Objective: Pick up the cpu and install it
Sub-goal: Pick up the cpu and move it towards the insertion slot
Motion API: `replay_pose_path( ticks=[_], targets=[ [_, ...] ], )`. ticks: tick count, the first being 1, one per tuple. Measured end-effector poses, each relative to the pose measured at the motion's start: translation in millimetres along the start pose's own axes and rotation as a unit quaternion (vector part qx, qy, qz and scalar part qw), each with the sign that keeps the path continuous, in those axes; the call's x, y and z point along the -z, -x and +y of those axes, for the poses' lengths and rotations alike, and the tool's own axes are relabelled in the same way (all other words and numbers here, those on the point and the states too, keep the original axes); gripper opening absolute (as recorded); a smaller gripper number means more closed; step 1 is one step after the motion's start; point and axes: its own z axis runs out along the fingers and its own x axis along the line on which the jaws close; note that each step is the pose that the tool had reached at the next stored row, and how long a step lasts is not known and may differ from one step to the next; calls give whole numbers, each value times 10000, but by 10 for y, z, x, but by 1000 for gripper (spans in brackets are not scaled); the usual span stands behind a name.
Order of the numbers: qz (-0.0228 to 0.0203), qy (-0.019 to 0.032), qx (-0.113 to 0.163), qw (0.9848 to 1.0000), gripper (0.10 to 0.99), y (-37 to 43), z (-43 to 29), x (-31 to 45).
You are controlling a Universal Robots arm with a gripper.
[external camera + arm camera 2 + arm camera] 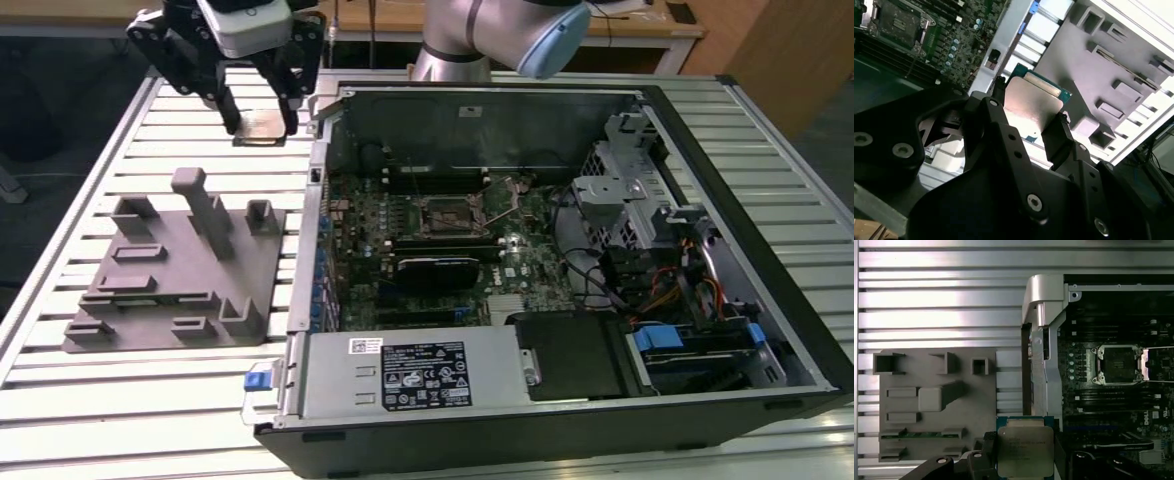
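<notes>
The cpu (263, 129) is a thin square chip with a pale metal top and a green edge. It hangs in the air over the slatted table, at the exterior view's left of the open computer case (787, 300). My gripper (263, 124) is shut on it, one black finger on each side. Both wrist views show the cpu (1033, 100) (1024, 450) clamped between the fingers (998, 107) (989, 446). The open cpu socket (447, 212) (1117, 365) (899, 22) lies on the motherboard inside the case, apart from the chip.
A big grey fixture block (174, 270) (929, 400) with upright posts lies on the table (160, 400) below the gripper. The case's metal wall (320, 170) stands between gripper and socket. A black plastic cover, drive cages and cables fill the case.
</notes>
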Motion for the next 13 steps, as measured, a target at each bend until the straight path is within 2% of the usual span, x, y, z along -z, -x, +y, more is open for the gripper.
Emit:
replay_pose_path(
  ticks=[13],
  targets=[
    [0, 0, 0, 10000, 541, 375, 14, -10]
  ],
)
